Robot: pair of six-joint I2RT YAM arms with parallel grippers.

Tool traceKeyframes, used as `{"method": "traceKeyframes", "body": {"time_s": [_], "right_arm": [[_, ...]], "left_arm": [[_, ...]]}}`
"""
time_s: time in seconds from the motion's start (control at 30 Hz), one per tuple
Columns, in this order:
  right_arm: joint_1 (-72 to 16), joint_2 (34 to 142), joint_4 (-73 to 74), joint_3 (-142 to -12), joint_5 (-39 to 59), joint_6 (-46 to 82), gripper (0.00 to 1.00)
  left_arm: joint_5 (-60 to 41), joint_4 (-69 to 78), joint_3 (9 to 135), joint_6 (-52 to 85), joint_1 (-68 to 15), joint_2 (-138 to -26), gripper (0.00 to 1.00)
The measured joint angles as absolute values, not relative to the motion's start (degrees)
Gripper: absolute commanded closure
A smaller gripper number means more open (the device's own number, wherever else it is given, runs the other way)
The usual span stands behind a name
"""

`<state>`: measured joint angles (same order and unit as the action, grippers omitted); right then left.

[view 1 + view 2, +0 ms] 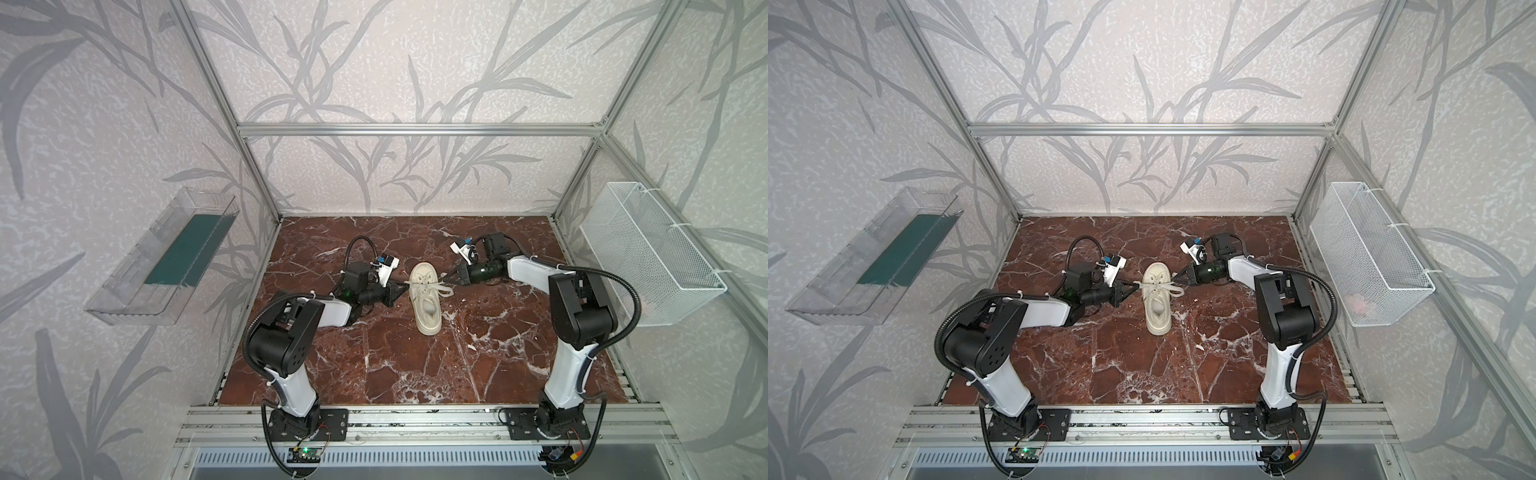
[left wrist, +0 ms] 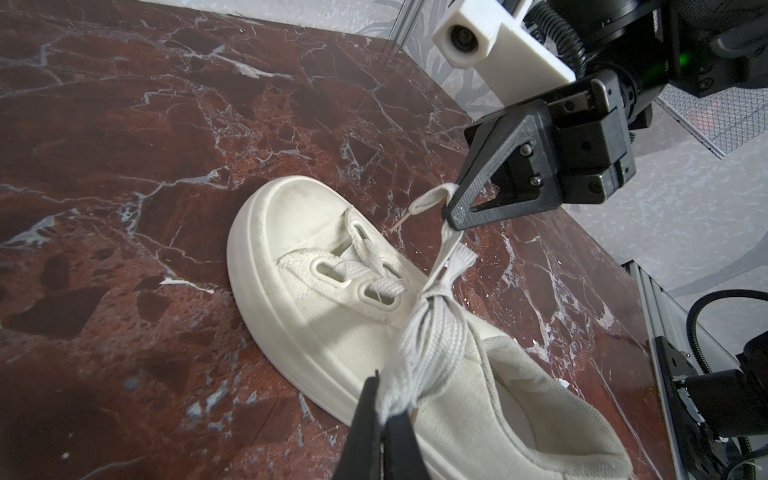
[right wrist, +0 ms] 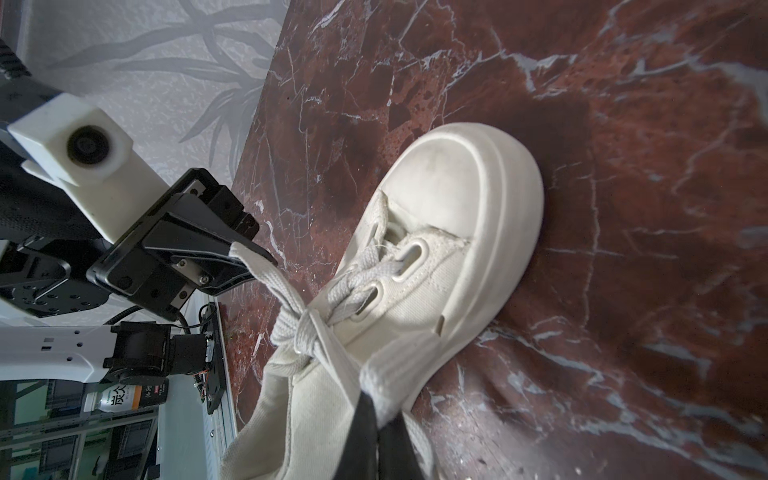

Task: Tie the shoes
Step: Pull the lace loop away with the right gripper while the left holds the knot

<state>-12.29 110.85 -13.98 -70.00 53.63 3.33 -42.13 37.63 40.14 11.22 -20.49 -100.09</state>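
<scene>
In both top views 1 cream sneaker lay on its sole near the centre of the red marble table, toe toward the upper edge of the frame and heel toward the lower edge. Its laces ran taut across the tongue from left to right, gathered in a knot over the eyelets.

The left gripper sat just left of the sneaker, its jaws pressed together on a bunched strand of lace, as its wrist view showed. The right gripper sat just right of the sneaker and a little higher in the frame, also clamped on a flat strand. Both strands led back to the knot; they looked like 2 folded loops, though the folds were hard to make out. A loose lace end trailed onto the table at the sneaker's right side.

A clear tray hung at the left edge, and a white mesh basket at the right.
</scene>
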Motion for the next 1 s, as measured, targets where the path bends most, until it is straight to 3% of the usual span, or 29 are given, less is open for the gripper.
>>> {"method": "traceKeyframes", "body": {"time_s": [1.0], "right_arm": [[-9.2, 110.2, -14.9, -67.1, 52.6, 8.6, 1.0]], "left_arm": [[-42.5, 30.7, 43.2, 7.0, -20.2, -99.7, 1.0]]}}
